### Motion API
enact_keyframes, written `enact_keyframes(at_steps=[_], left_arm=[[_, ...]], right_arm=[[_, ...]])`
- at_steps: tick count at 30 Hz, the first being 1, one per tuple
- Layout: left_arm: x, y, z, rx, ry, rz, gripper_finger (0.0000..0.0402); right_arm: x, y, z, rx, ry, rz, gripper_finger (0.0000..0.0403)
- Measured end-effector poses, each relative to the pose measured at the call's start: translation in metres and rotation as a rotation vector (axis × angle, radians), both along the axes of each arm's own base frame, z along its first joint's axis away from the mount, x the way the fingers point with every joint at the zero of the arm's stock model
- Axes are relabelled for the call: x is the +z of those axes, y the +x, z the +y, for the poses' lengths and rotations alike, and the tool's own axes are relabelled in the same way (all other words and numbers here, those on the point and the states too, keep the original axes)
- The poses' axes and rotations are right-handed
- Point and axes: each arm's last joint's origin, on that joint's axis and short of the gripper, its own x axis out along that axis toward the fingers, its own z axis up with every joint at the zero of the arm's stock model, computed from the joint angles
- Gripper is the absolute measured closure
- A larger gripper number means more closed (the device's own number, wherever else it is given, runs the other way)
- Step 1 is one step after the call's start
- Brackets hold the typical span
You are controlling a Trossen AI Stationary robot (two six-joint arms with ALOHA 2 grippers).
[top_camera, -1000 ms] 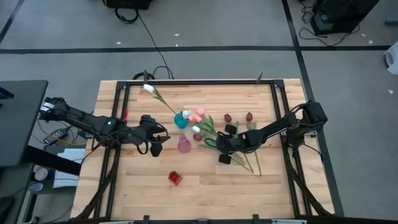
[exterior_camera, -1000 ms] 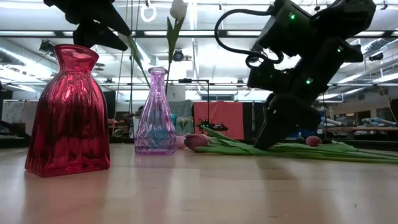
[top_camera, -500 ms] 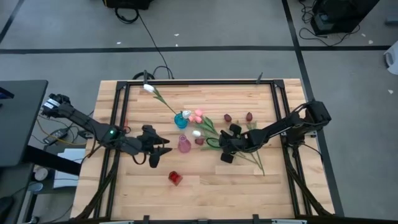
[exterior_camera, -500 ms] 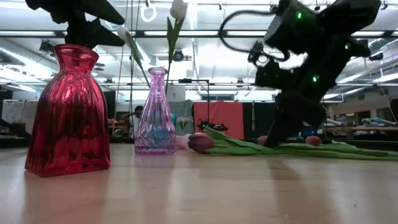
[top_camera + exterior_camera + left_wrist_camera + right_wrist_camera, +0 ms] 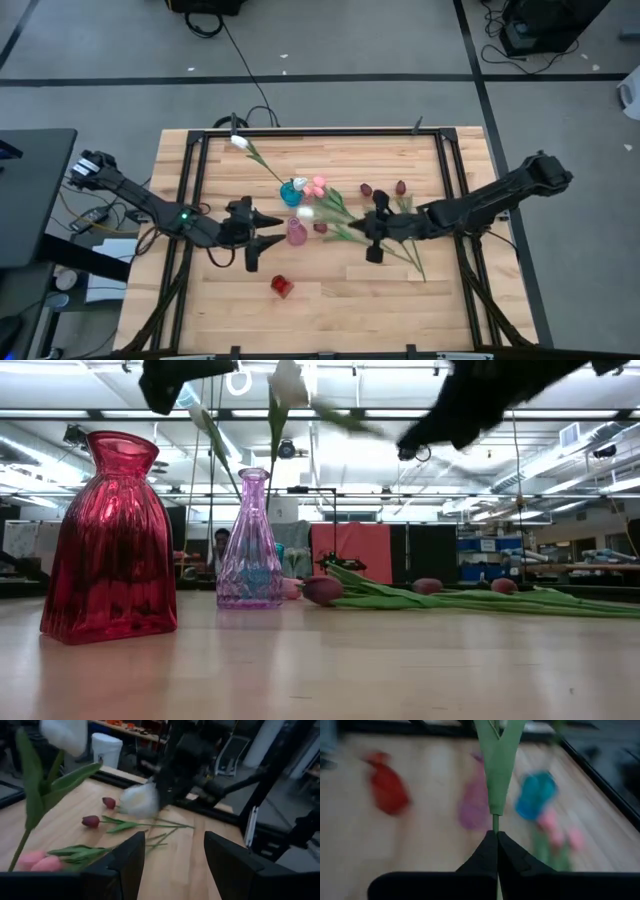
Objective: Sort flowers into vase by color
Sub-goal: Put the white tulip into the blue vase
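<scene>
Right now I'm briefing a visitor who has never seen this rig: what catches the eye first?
The right gripper, shut on a white tulip by its stem, holds it above mid-table near the pink vase. Loose tulips lie scattered behind it. The red vase looms largest in the low view.

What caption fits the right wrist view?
Right gripper shut on a tulip stem, above red, purple and blue vases.

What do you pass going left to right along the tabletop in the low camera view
Red vase → purple vase → maroon tulip head → a second maroon head → a third, far right.
</scene>
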Motion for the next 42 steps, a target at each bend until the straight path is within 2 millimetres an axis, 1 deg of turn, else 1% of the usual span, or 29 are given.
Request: enact_keyframes(at_steps=[2,8,13,16,20,24,30,37,42], left_arm=[[-0.002,0.005,-0.002,-0.001,0.041,0.02,0.0193],[-0.001,0.024,0.004,0.081,0.049,0.008,0.0193],[-0.002,0.047,0.004,0.078,0.072,0.005,0.0193],[-0.006,0.059,0.001,0.056,0.105,0.015,0.0193],[-0.006,0.067,-0.003,0.021,0.115,0.009,0.0193],[-0.008,0.068,-0.003,0.026,0.098,0.013,0.0193],[0.002,0.071,-0.002,0.043,0.137,-0.074,0.0193],[0.004,0.075,0.007,0.082,0.146,-0.11,0.0193],[0.009,0.075,0.007,0.085,0.178,-0.147,0.0193]], right_arm=[[0.009,-0.001,0.002,0.062,0.012,-0.047,0.0397],[0.031,0.006,0.006,0.112,0.005,-0.276,0.0397],[0.041,0.018,0.009,0.128,-0.003,-0.463,0.0396],[0.042,0.024,0.009,0.137,0.008,-0.54,0.0395],[0.036,0.032,0.005,0.146,0.015,-0.544,0.0395],[0.029,0.037,-0.002,0.153,0.03,-0.532,0.0395],[0.03,0.039,-0.007,0.144,0.014,-0.534,0.0395],[0.029,0.039,-0.006,0.209,0.001,-0.526,0.0395],[0.027,0.039,-0.006,0.215,-0.01,-0.5,0.0395]])
